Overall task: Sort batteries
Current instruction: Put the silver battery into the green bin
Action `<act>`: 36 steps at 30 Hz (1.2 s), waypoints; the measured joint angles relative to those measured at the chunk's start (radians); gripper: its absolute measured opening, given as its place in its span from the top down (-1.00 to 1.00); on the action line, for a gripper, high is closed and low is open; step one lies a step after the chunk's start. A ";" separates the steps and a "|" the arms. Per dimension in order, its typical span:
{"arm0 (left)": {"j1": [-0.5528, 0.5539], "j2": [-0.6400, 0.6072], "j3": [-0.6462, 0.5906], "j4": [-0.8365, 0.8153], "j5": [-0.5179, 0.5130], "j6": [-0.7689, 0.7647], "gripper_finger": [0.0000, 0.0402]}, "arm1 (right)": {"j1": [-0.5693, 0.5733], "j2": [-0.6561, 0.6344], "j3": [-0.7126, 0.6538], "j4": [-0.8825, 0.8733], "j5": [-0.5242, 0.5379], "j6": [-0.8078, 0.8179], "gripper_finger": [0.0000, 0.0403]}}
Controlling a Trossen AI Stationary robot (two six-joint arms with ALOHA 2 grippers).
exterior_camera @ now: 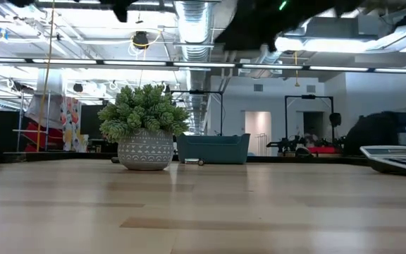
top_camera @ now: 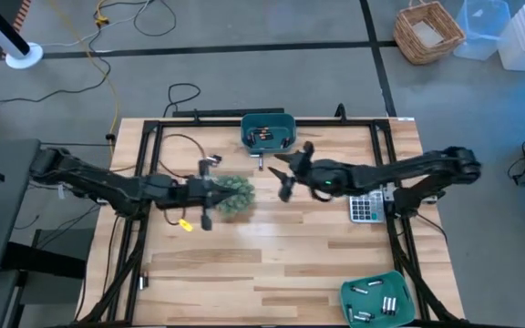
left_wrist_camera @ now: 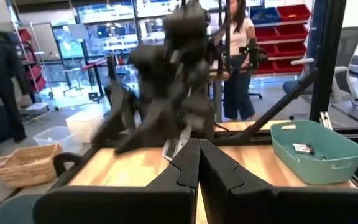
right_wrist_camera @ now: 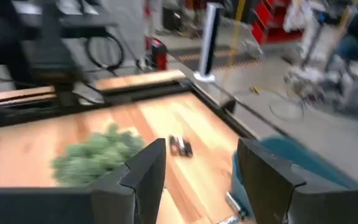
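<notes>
The left gripper (top_camera: 210,193) hangs with fingers pressed together, holding nothing, above the potted plant (top_camera: 235,195) at mid-table. The right gripper (top_camera: 285,173) hovers just right of it, fingers (right_wrist_camera: 145,168) spread and empty. Batteries (top_camera: 372,301) lie in the near right teal bin (top_camera: 358,290); more sit in the far bin (top_camera: 268,121).

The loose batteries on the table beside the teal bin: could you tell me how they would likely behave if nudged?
The batteries are small cylinders lying on their sides on smooth wood, so they would probably roll away at a push. They look stiff and dense for their size. Lying close to the teal bin, they may knock against its wall.
</notes>
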 joint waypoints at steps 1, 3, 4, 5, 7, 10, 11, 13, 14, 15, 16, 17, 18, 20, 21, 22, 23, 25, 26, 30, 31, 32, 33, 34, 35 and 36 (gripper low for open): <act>0.000 -0.032 -0.015 -0.021 -0.004 0.002 1.00 | -0.018 0.035 0.000 0.022 0.000 0.027 -0.06; 0.000 -0.092 -0.040 -0.076 -0.011 0.001 1.00 | -0.048 0.108 0.000 0.086 0.000 0.064 -0.06; 0.000 -0.115 -0.053 -0.098 -0.012 0.002 1.00 | -0.062 0.145 0.000 0.106 0.001 0.068 -0.06; 0.000 -0.142 -0.068 -0.111 -0.013 0.002 1.00 | -0.077 0.181 0.000 0.120 0.000 0.070 -0.06; 0.000 -0.200 -0.093 -0.130 -0.013 0.005 1.00 | -0.105 0.244 -0.001 0.128 0.000 0.090 -0.06; 0.000 -0.290 -0.123 -0.203 -0.016 0.003 1.00 | -0.146 0.316 -0.001 0.144 -0.003 0.148 -0.06; 0.000 -0.316 -0.138 -0.221 -0.021 0.000 1.00 | -0.158 0.338 -0.001 0.149 -0.002 0.170 -0.06; 0.000 -0.362 -0.167 -0.244 -0.031 0.000 1.00 | -0.178 0.382 0.000 0.168 -0.002 0.203 -0.06; 0.000 -0.384 -0.176 -0.255 -0.033 0.000 1.00 | -0.187 0.402 -0.001 0.168 -0.002 0.211 -0.06; 0.000 -0.405 -0.183 -0.255 -0.035 0.002 1.00 | -0.192 0.423 0.003 0.174 -0.002 0.221 -0.06; 0.000 -0.426 -0.189 -0.254 -0.035 0.006 1.00 | -0.195 0.441 0.012 0.175 -0.002 0.231 -0.06; 0.000 -0.444 -0.196 -0.257 -0.036 0.009 1.00 | -0.197 0.461 0.021 0.175 -0.002 0.243 -0.06; 0.000 -0.460 -0.203 -0.263 -0.036 0.012 1.00 | -0.196 0.483 0.032 0.175 -0.002 0.249 -0.06; 0.000 -0.494 -0.211 -0.276 -0.035 0.012 1.00 | -0.189 0.528 0.060 0.176 -0.002 0.256 -0.06; 0.000 -0.508 -0.215 -0.288 -0.036 0.012 1.00 | -0.184 0.551 0.070 0.171 -0.002 0.258 -0.06; 0.000 -0.518 -0.215 -0.299 -0.037 0.012 1.00 | -0.180 0.574 0.087 0.176 -0.002 0.258 -0.06; 0.000 -0.529 -0.215 -0.309 -0.036 0.011 1.00 | -0.174 0.592 0.104 0.186 -0.003 0.258 -0.06; 0.000 -0.543 -0.215 -0.324 -0.036 0.011 1.00 | -0.166 0.622 0.130 0.188 0.004 0.260 -0.06; 0.000 -0.545 -0.215 -0.328 -0.036 0.011 1.00 | -0.162 0.636 0.142 0.193 0.009 0.269 -0.06; 0.000 -0.548 -0.215 -0.334 -0.036 0.018 1.00 | -0.163 0.685 0.176 0.158 0.018 0.300 -0.06; 0.000 -0.548 -0.215 -0.334 -0.036 0.024 1.00 | -0.165 0.694 0.185 0.145 0.024 0.308 -0.06; 0.000 -0.547 -0.215 -0.335 -0.036 0.030 1.00 | -0.165 0.702 0.194 0.130 0.033 0.318 -0.06; 0.000 -0.546 -0.215 -0.335 -0.036 0.031 1.00 | -0.165 0.709 0.201 0.115 0.044 0.328 -0.06; 0.000 -0.545 -0.215 -0.335 -0.036 0.031 1.00 | -0.165 0.717 0.203 0.113 0.056 0.331 -0.06; 0.000 -0.546 -0.215 -0.335 -0.036 0.031 1.00 | -0.165 0.720 0.202 0.106 0.060 0.331 -0.06; 0.000 -0.546 -0.215 -0.334 -0.036 0.031 1.00 | -0.165 0.721 0.202 0.103 0.063 0.338 -0.06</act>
